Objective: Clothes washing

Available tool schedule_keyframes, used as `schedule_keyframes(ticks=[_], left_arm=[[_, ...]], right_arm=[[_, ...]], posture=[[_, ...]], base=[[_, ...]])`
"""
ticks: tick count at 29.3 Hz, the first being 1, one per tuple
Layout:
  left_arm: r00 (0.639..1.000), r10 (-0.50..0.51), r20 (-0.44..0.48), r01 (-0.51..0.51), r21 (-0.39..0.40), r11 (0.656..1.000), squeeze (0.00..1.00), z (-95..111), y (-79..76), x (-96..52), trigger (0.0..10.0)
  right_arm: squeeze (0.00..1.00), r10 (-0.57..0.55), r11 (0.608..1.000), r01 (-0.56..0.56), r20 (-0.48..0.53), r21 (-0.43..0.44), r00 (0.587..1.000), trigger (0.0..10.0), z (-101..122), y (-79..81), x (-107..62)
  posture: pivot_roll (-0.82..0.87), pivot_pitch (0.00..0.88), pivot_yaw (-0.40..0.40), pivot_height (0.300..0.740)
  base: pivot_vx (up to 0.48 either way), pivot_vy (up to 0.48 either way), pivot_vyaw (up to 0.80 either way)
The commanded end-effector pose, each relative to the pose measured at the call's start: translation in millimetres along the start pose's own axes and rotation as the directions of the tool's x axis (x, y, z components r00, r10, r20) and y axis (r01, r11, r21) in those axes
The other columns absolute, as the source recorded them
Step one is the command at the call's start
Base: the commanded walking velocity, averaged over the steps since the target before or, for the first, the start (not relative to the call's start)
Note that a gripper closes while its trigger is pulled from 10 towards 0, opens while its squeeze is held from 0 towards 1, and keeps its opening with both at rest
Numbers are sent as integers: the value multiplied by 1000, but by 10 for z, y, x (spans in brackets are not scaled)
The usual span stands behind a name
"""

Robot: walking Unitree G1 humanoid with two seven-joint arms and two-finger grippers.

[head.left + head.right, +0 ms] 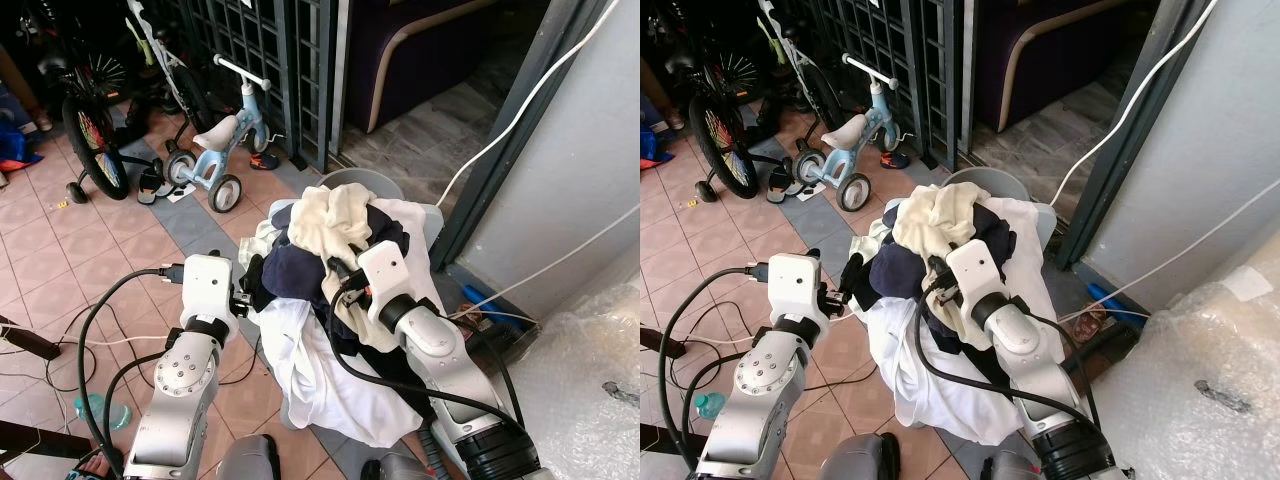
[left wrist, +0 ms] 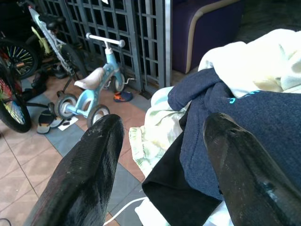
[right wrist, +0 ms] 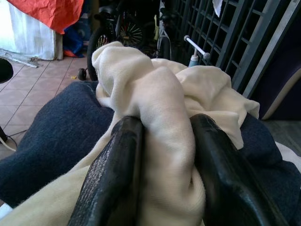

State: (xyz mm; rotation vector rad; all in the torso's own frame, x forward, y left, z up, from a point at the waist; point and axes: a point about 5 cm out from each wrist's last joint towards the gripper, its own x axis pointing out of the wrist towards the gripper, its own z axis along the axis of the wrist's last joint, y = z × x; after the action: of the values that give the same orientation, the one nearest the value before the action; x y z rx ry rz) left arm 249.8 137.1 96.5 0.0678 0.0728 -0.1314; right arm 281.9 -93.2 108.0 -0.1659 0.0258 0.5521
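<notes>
A heap of laundry is piled on a grey basket (image 1: pixel 366 180). A cream garment (image 1: pixel 330 215) lies on top, a navy garment (image 1: pixel 295 270) sits under it, and a white garment (image 1: pixel 310 365) hangs down the front. My right gripper (image 3: pixel 162 129) is shut on a fold of the cream garment (image 3: pixel 164 89), at the top middle of the heap. My left gripper (image 2: pixel 162 125) is open at the heap's left side, with the navy garment (image 2: pixel 244 122) and a black cloth just past its fingertips. Nothing lies between its fingers.
A light-blue child's balance bike (image 1: pixel 222 150) and a bicycle (image 1: pixel 95 135) stand on the tiled floor to the left, before a dark metal grille (image 1: pixel 270 50). A wall with white cables and bubble wrap (image 1: pixel 590 380) close off the right. Cables trail on the floor.
</notes>
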Motion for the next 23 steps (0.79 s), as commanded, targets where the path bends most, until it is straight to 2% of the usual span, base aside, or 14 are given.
schedule_keyframes(ticks=[1, 2, 5, 6, 8, 13, 14, 15, 16, 17, 18, 23], left_arm=[[1000, 4, -7, -3, 2, 1000, 0, -3, 23, -24, 10000], [1000, 3, -10, -3, 2, 1000, 0, -7, 29, -30, 10000], [1000, -3, -12, 3, 3, 1000, 0, -9, 28, -27, 10000], [1000, -4, -12, 4, 3, 1000, 0, -7, 25, -20, 10000], [1000, -5, -10, 5, 3, 1000, 0, -1, 21, -9, 10000], [1000, -5, -9, 5, 3, 1000, 0, 3, 24, -10, 10000], [1000, -2, -10, 2, 5, 1000, 0, 0, 39, -14, 10000], [1000, -1, -10, 1, 6, 1000, 0, -1, 46, -15, 10000], [1000, 1, -11, -1, 7, 1000, 0, -3, 53, -16, 10000], [1000, 3, -11, -3, 7, 1000, 0, -3, 57, -15, 10000], [1000, 4, -11, -4, 7, 1000, 0, -4, 59, -14, 10000], [1000, 2, -7, -2, 4, 1000, 0, 8, 36, -4, 10000]], right_arm=[[0, 14, 1000, -15, 52, 21, 999, 10000, 99, -7, -12], [0, 40, 998, -43, 66, 50, 997, 10000, 130, -6, -28], [0, 86, 994, -90, 70, 60, 994, 10000, 132, 20, -51], [0, 87, 993, -92, 74, 69, 993, 0, 129, 26, -55], [0, 91, 992, -96, 73, 78, 993, 0, 112, 40, -60], [0, 187, 975, -191, 39, 117, 981, 0, 46, 196, -73], [0, 223, 967, -227, 47, 118, 974, 10000, 68, 243, -80], [0, 228, 966, -232, 51, 114, 972, 10000, 77, 251, -81], [796, 225, 967, -230, 51, 110, 973, 10000, 81, 250, -81], [796, 221, 968, -225, 50, 108, 974, 10000, 82, 246, -80], [1000, 224, 969, -228, 50, 100, 973, 10000, 83, 246, -79], [1000, 225, 974, -225, 20, 38, 974, 10000, 59, 239, -50]], posture=[[29, 82, 43, 740], [26, 82, 46, 740], [20, 83, 47, 740], [20, 83, 47, 740], [21, 82, 45, 740], [28, 82, 46, 740], [30, 82, 45, 740], [29, 82, 45, 740], [29, 81, 44, 740], [29, 81, 44, 740], [29, 79, 43, 740], [30, 77, 45, 740]], base=[[0, 0, 0], [0, 0, 0], [0, 0, 0], [0, 0, 0], [0, 0, 0], [0, 0, 0], [0, 0, 0], [0, 0, 0], [0, 0, 0], [0, 0, 0], [0, 0, 0], [0, 0, 0]])
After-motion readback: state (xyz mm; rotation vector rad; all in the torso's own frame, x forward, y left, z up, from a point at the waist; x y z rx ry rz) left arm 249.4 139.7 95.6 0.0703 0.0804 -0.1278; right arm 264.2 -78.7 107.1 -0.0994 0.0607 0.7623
